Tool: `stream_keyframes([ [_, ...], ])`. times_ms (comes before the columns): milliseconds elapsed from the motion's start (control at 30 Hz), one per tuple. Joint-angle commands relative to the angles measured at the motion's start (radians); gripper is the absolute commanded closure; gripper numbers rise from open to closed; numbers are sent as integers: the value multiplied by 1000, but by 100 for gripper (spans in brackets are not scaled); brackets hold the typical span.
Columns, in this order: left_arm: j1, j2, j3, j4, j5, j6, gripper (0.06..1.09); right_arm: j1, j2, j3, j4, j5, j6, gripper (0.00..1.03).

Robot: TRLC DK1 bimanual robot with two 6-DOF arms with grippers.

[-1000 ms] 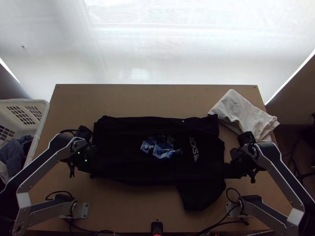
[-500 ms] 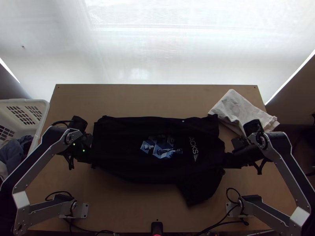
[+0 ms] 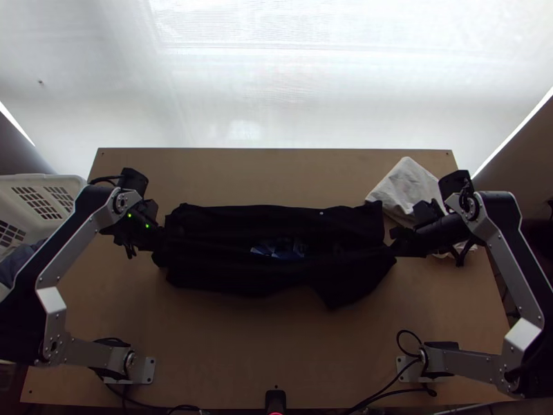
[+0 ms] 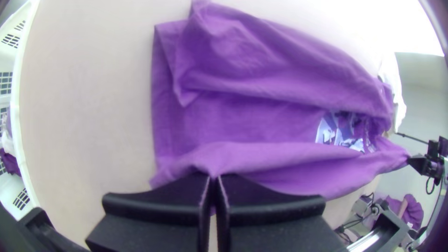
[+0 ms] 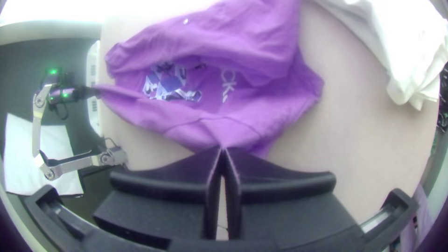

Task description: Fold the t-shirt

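Evidently both grippers are clamped on the printed T-shirt (image 3: 242, 280): the left gripper (image 3: 162, 243) pinches its near edge at one end, the right gripper (image 3: 395, 247) at the other. The T-shirt lies lengthwise across the middle of the wooden table (image 3: 228, 360), its far side turned inward, the held edge raised, the blue-and-white print (image 3: 278, 249) partly exposed between. Beyond the right gripper's end sits a crumpled white cloth (image 3: 403, 185).

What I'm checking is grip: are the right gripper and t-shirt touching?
Touching: the right wrist view shows the right gripper pinching the edge of the t-shirt.
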Motion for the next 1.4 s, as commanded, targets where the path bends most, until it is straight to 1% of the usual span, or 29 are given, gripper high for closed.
stream_keyframes([
  [0,31,109,111,31,-16,-64,105,-40,104,86,57,-1,-4,100],
  [167,43,166,161,48,-24,-107,105,-56,171,112,147,5,24,100],
  [267,40,195,184,63,-68,-111,105,-62,217,136,192,13,50,100],
  [333,38,216,207,69,-100,-125,105,-62,237,141,241,37,59,100],
  [433,41,258,241,69,-103,-138,105,-59,277,133,296,57,67,100],
  [633,18,334,249,103,-126,-191,105,-30,300,90,406,62,131,100],
  [733,-11,364,247,121,-134,-199,104,3,283,50,503,117,157,100],
  [800,-25,360,230,177,-134,-204,104,24,266,18,592,198,173,100],
  [833,-26,360,217,215,-136,-220,104,29,262,3,635,221,179,100],
  [900,-32,364,200,261,-136,-236,104,46,263,-17,693,310,186,100],
  [967,-37,367,183,305,-148,-251,98,53,262,-34,742,379,177,100],
  [1000,-45,364,183,309,-145,-248,98,53,260,-40,758,412,176,100],
  [1033,-46,359,177,324,-145,-248,98,52,254,-45,765,416,177,99],
  [1067,-45,359,172,336,-145,-251,97,50,246,-49,772,424,179,93],
  [1100,-45,356,175,332,-137,-253,92,49,236,-59,787,433,177,90],
  [1133,-42,351,174,333,-122,-253,91,49,223,-69,798,435,177,87],
  [1200,-39,344,172,332,-113,-248,80,47,205,-79,802,435,182,75],
  [1233,-40,333,169,330,-97,-243,68,47,196,-82,802,435,182,72],
  [1267,-43,327,163,330,-94,-237,47,50,182,-88,802,435,179,72],
  [1300,-49,322,161,319,-76,-223,27,53,170,-94,802,435,179,69],
  [1333,-55,314,161,305,-54,-214,12,56,159,-99,802,435,182,65],
  [1367,-55,310,161,309,-57,-213,10,58,148,-102,802,435,183,64],
])
